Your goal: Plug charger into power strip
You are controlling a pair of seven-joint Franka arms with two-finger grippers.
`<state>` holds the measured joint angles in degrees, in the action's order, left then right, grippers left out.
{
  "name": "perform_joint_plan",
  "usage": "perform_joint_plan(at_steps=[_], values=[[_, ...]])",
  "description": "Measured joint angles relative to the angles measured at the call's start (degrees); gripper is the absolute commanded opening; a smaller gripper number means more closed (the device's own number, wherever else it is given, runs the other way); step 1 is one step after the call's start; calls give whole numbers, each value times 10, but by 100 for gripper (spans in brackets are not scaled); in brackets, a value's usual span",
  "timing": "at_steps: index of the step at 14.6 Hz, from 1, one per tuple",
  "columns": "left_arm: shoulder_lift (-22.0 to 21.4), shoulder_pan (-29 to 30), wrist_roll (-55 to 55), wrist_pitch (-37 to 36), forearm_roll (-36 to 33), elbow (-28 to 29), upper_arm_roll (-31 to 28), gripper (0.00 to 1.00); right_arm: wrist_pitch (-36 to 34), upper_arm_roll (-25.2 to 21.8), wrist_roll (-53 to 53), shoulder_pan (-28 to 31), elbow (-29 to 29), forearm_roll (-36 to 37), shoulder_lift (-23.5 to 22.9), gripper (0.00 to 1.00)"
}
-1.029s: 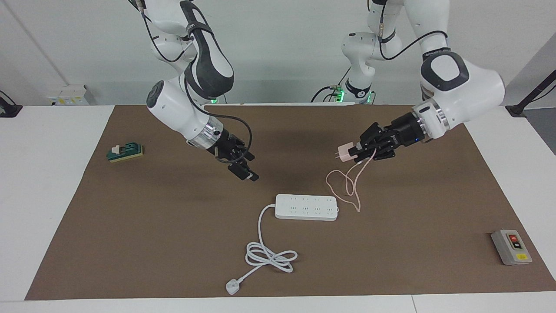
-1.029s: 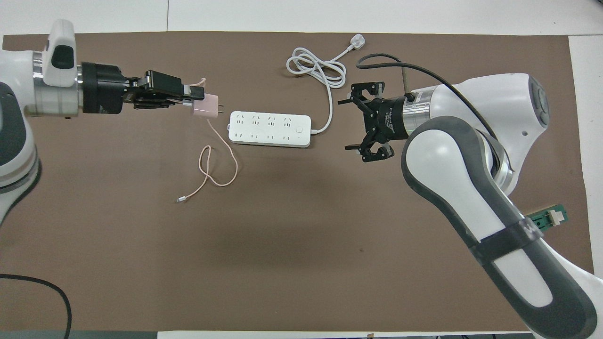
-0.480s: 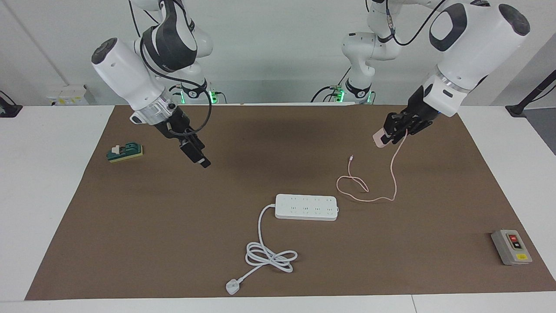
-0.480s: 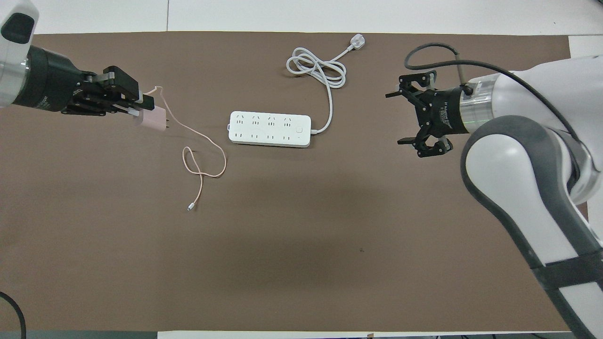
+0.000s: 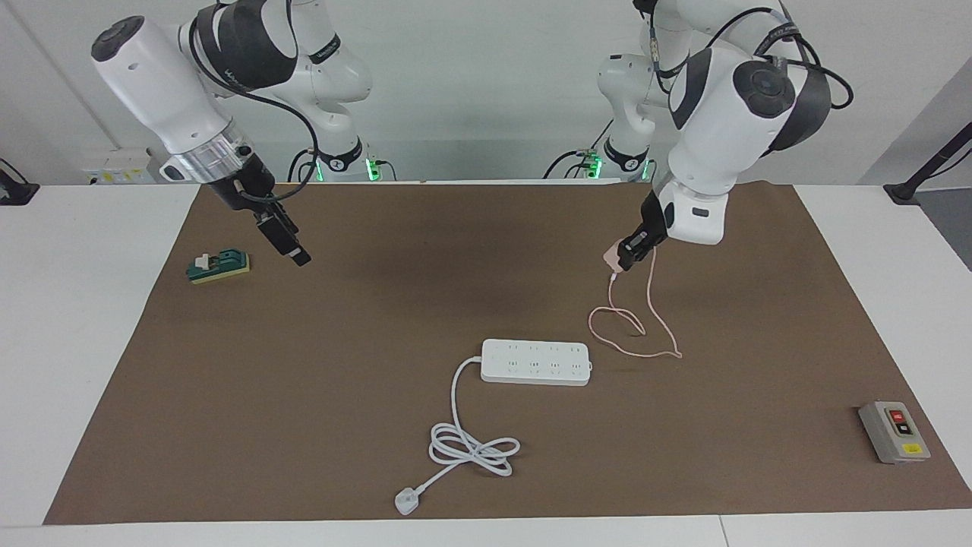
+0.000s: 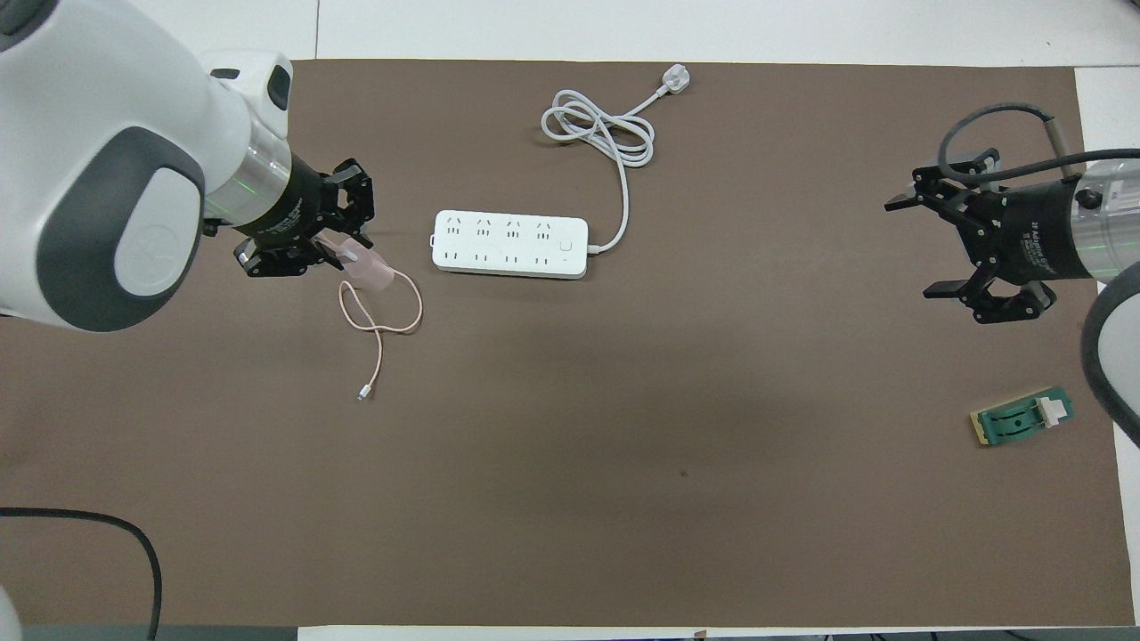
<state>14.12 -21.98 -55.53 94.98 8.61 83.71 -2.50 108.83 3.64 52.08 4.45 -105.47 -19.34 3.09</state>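
Only the right arm has swung away from the middle since a second ago. The right arm has gone far: its gripper (image 5: 292, 253), jaws spread and empty, was hovering just short of the power strip and now hangs out toward its own end of the surface (image 5: 319, 456), over the brown mat near the green block (image 5: 219, 267). I take it as waiting. The left arm has turned as well, so its gripper (image 5: 629, 254) now points steeply down instead of lying level, jaws clenched on the charger (image 5: 613, 258), which hangs over the mat beside the power strip (image 5: 536, 362), toward the left arm's end.

That matters for the task, as I judge it: the prongs no longer aim sideways, and a downward pose is what pressing into the upward-facing sockets calls for. Nothing is plugged in yet.

Room is generous. Space above the power strip is open on every side, and the mat's edges lie well apart from it. Its thick white cord (image 5: 471, 444) coils farther from the robots, out of the approach. The pink cable (image 5: 636, 334) loops on the mat just beside the power strip's end and could drag across the sockets. The grey switch box (image 5: 894, 431) sits well apart.
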Motion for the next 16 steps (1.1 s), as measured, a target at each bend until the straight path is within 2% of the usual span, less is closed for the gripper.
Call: perform_joint_plan(at_steps=[6,9,16], values=[[44,-9,-145,69,-1,24,-2,0,-9,0,-72,10,0,57,2,100],[56,-8,-222,91,-1,27,-7,0,-23,2,-82,9,0,62,17,100],[65,3,-294,149,-2,57,-16,0,-60,3,-83,4,2,63,24,100]])
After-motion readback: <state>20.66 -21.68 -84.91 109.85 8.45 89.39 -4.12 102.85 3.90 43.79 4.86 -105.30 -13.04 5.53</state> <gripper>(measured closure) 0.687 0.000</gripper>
